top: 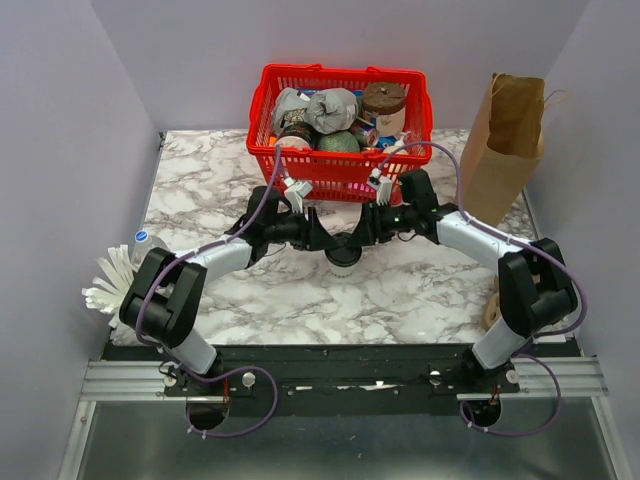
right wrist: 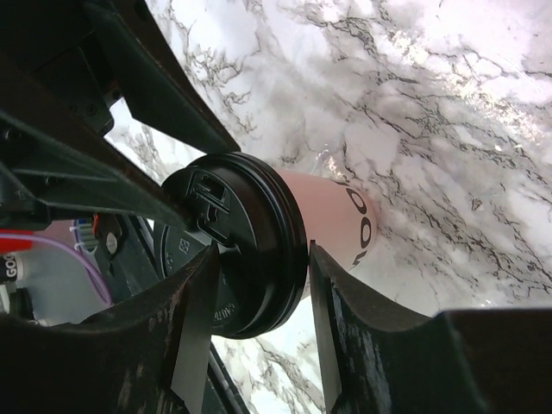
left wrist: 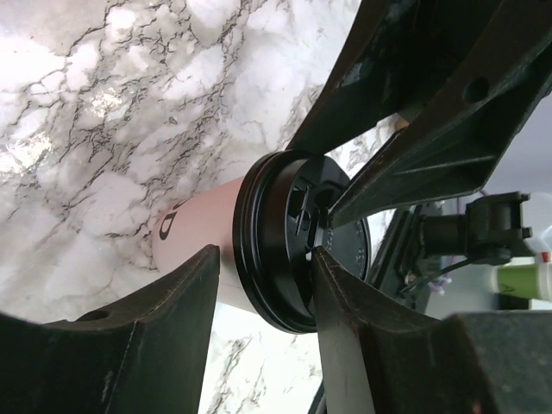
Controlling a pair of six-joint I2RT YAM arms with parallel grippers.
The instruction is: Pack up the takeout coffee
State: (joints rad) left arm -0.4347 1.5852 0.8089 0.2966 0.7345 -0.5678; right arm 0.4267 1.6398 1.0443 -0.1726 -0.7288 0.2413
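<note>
Pinching takeout coffee (top: 343,260) upright on bench (top: 200,180) | left claw (left wrist: 266,259) closed on lid (left wrist: 297,228) from 9 o'clock, right claw (right wrist: 261,259) likewise from 3 | I read handover toward paper bag (top: 505,140), 2 o'clock

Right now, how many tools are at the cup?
2. The left tool and the right tool face each other, each straddling the cup at its lid. None hidden.

Robot lab cell: plain walls (top: 60,120) boxing in marble-print table (top: 430,290), aluminium mounting rail (top: 115,380) along table's near edge.
</note>
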